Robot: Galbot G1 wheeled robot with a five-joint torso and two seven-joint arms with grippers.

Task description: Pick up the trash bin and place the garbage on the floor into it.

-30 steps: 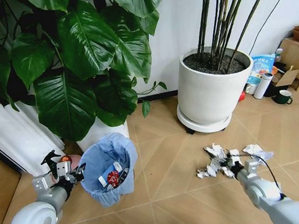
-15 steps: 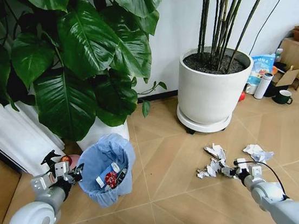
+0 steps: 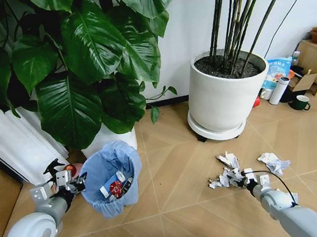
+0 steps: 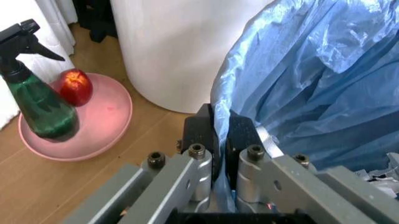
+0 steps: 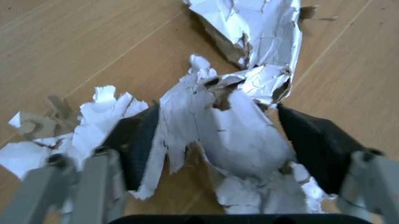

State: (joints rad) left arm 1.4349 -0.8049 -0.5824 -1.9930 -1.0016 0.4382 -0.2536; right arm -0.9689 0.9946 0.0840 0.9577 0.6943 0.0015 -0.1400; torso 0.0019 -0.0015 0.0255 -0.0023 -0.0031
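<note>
The trash bin (image 3: pixel 113 179), small and lined with a crinkly light-blue bag, stands tilted on the floor (image 3: pixel 181 208) by the leafy plant. A red wrapper (image 3: pixel 116 188) and white pieces lie inside it. My left gripper (image 3: pixel 75 183) is shut on the bin's bag-covered rim (image 4: pixel 219 122). Torn white paper garbage (image 3: pixel 227 172) lies in a pile to the right, with one more wad (image 3: pixel 272 162) beyond. My right gripper (image 3: pixel 246 178) hovers low over the pile. It is open, and its fingers (image 5: pixel 134 144) stand on either side of a crumpled paper wad (image 5: pixel 231 133).
A large white plant pot (image 3: pixel 222 96) stands behind the pile and another white pot (image 4: pixel 181 46) just behind the bin. A pink plate (image 4: pixel 106 126) beside the bin holds a green spray bottle (image 4: pixel 37 107) and an apple (image 4: pixel 74 86). Upright bottles (image 3: pixel 282 89) and a mug (image 3: pixel 302 102) are at far right.
My right gripper has come down low over the paper pile. The bin has moved a little to the left with my left gripper.
</note>
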